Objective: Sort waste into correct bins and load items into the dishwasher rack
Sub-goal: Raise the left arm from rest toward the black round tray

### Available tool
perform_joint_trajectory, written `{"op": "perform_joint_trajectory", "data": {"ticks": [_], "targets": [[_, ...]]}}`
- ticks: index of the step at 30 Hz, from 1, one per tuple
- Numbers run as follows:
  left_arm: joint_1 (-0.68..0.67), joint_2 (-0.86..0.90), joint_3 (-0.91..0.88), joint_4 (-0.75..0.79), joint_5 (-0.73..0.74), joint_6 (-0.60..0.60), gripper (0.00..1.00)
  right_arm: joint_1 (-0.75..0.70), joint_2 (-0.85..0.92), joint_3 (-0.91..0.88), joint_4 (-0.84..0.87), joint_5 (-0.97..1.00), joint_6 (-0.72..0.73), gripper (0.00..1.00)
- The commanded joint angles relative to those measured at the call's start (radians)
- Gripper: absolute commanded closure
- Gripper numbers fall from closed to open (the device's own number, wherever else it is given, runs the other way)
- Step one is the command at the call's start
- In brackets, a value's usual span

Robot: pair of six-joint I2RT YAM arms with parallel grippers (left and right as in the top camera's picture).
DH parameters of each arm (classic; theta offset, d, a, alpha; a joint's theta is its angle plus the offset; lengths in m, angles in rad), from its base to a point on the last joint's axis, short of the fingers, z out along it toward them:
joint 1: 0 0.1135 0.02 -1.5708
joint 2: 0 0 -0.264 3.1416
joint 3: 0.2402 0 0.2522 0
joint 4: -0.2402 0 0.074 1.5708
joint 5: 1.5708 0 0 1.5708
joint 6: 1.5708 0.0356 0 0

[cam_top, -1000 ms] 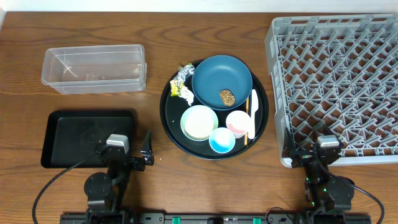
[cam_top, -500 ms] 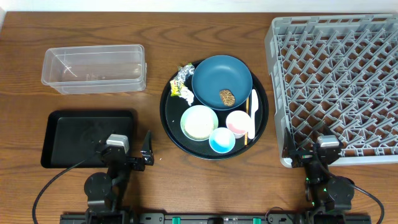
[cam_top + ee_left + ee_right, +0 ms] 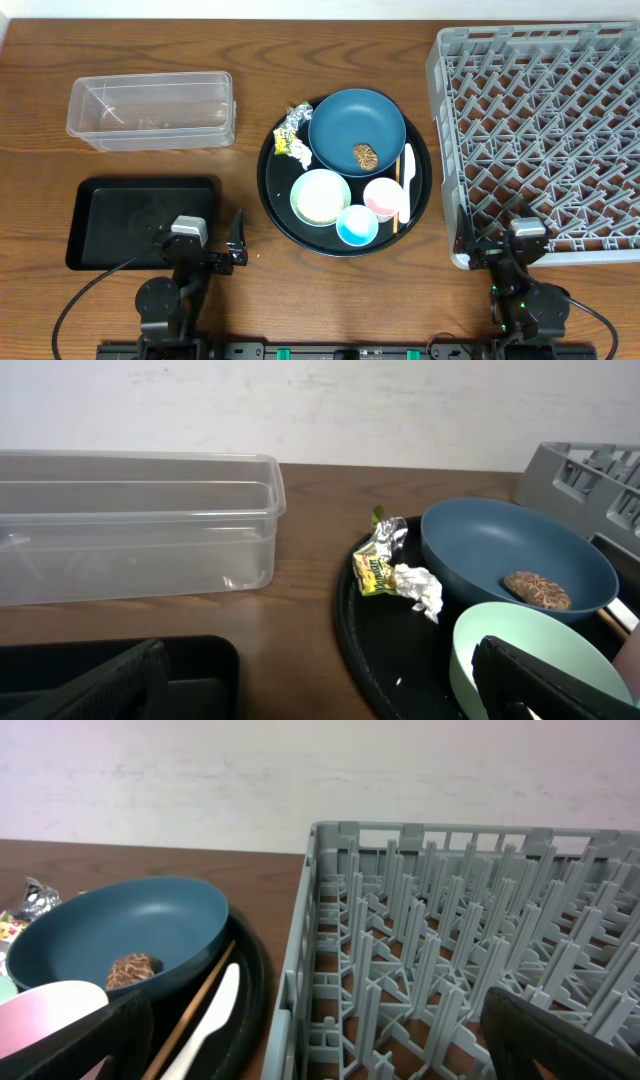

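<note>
Wooden table (image 3: 330,295) holds grey rack (image 3: 540,120), blue plate (image 3: 345,120)

No readable text — yellow wrapper (image 3: 378,571) print too blurred.

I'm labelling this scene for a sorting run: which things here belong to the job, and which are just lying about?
Job: foil, yellow wrapper, white paper, brown lump; clear tub, black rectangular tray; blue plate, green bowl, pink cup, light blue cup, knife, chopsticks; grey rack.
Lying about: round black tray, which merely carries the dishes; wooden table.
</note>
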Motion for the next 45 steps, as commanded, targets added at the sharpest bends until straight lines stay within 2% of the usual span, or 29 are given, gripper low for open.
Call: {"op": "perform_joint_trajectory", "data": {"ticks": [1,22,26,31,32,45], "targets": [[0.003,0.0,-0.026,-0.009,-0.009,0.014,0.02,0.0,0.001,-0.001,-0.004,0.002,-0.011,0.01],[0.003,0.0,-0.026,-0.006,0.003,0.013,0.02,0.0,0.001,-0.001,-0.004,0.002,-0.011,0.01],[0.003,0.0,-0.026,-0.005,0.234,-0.137,0.02,0.0,0.001,-0.001,-0.004,0.002,-0.011,0.01],[0.002,0.0,-0.026,-0.014,0.666,-0.419,0.02,0.0,0.001,-0.001,-0.004,0.002,-0.011,0.01],[0.002,0.0,-0.026,-0.004,0.7,-0.454,0.02,0.0,0.001,-0.001,-0.004,0.002,-0.011,0.01],[0.002,0.0,-0.001,-0.006,0.68,-0.537,0.02,0.0,0.001,-0.001,-0.004,0.002,-0.011,0.01]]}}
